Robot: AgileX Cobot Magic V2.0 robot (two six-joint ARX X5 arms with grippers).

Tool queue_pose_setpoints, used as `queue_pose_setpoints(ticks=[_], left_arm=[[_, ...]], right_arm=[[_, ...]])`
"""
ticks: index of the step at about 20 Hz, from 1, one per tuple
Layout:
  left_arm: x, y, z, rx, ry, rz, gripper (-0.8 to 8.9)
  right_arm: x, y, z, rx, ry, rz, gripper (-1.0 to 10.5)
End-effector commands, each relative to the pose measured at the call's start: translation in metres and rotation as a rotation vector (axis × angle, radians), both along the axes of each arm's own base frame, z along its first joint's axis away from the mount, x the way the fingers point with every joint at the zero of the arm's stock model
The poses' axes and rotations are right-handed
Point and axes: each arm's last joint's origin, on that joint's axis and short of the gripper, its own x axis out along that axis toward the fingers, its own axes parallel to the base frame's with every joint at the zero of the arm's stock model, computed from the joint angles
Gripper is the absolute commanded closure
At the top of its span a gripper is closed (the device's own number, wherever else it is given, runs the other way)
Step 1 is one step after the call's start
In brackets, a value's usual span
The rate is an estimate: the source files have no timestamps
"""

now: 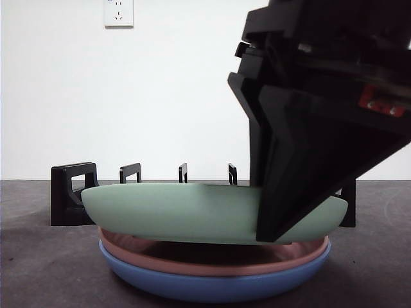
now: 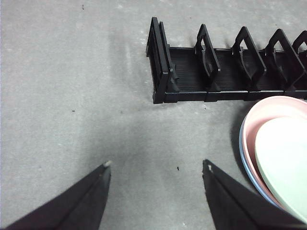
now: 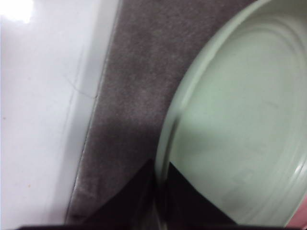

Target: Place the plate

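Now, right gripper [image 3: 156, 191]: its two black jaws are pinching the rim of the green plate [image 1: 173, 212], nearly closed, one jaw outside the edge and one inside.
Green plate: it is sitting tilted on top of the stack, its gripped side raised off the pink plate [image 1: 192, 260], the far side dipping lower; whether it is touching the pink one there I cannot tell.
Stack: the pink plate is resting inside the blue plate [image 1: 212, 285], which is lying on the grey table [image 1: 38, 269].
Left gripper [image 2: 156, 167]: it is waiting over bare table, jaws spread wide and holding nothing, well apart from the plates.
Rack [image 2: 216, 72]: the black slotted rack is standing just behind the stack, its slots looking empty.
Step in hand: by my reading, the top plate is being set down onto the pile.
Next move: it seems to be calling for opening the right gripper to let the green plate settle on the pink one.
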Motion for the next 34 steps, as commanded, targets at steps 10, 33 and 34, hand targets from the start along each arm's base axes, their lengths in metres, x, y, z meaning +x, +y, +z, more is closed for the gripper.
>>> queue_pose_setpoints(ticks=[10,33,34], left_arm=[[0.000,0.000,0.005,-0.007,-0.023,0.005,5.09],[0.038,-0.012,0.016,0.022,-0.156,0.068,5.08],[0.038,-0.012,0.017,0.021,-0.158,0.068,5.08]], right_arm=[[0.005,0.013,0.015,0.122,-0.046,-0.178,7.5],[0.063,-0.183,0.111,0.766,-0.115,-1.201,7.5],[0.062,-0.183,0.108,0.756,-0.100,-1.212,7.5]])
